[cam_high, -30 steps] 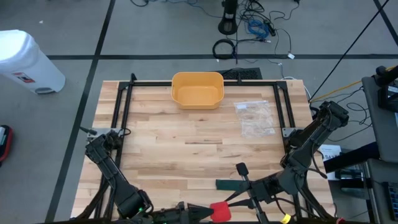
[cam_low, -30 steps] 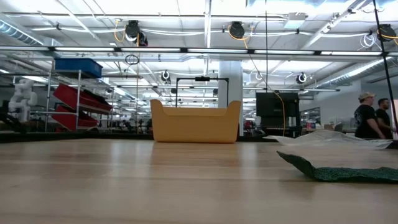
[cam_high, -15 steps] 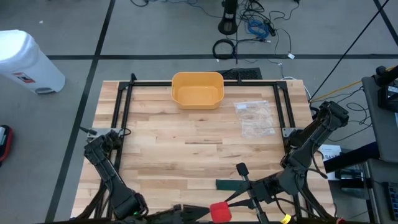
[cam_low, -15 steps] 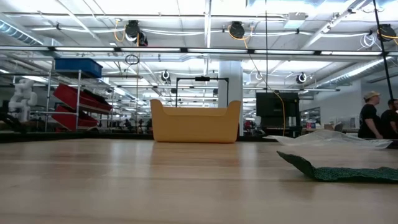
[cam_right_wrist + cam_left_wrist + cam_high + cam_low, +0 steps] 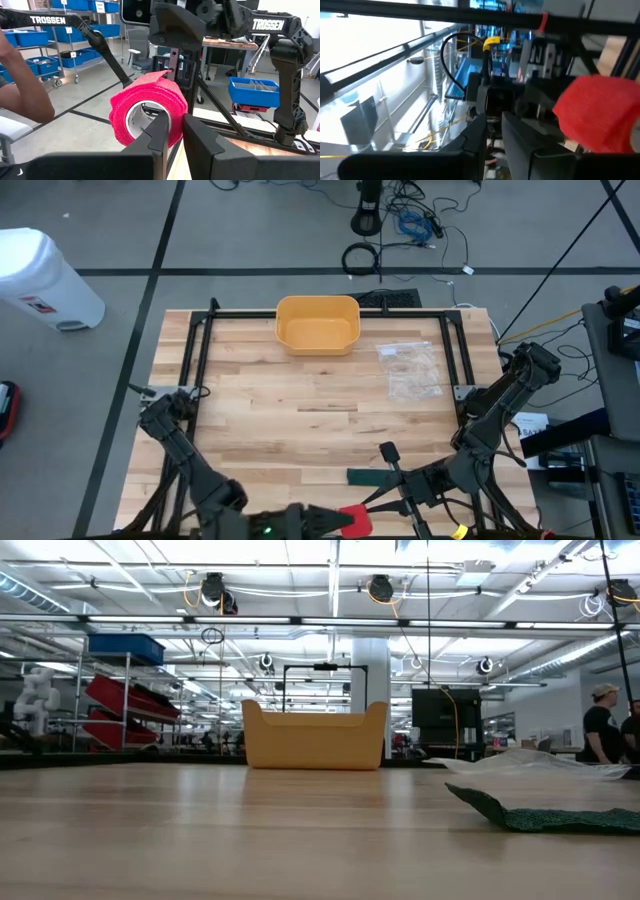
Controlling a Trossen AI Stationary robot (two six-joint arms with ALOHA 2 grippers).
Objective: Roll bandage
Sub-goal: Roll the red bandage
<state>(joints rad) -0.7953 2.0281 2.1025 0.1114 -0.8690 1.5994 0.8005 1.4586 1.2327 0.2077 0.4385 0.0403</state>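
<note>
Grippers at the near table edge: the right gripper holds the red bandage roll (image 5: 354, 519) off the table (image 5: 300, 420), seemingly presenting it to the left gripper, whose fingers look nearly closed; the left's fingers do not clamp it.
</note>
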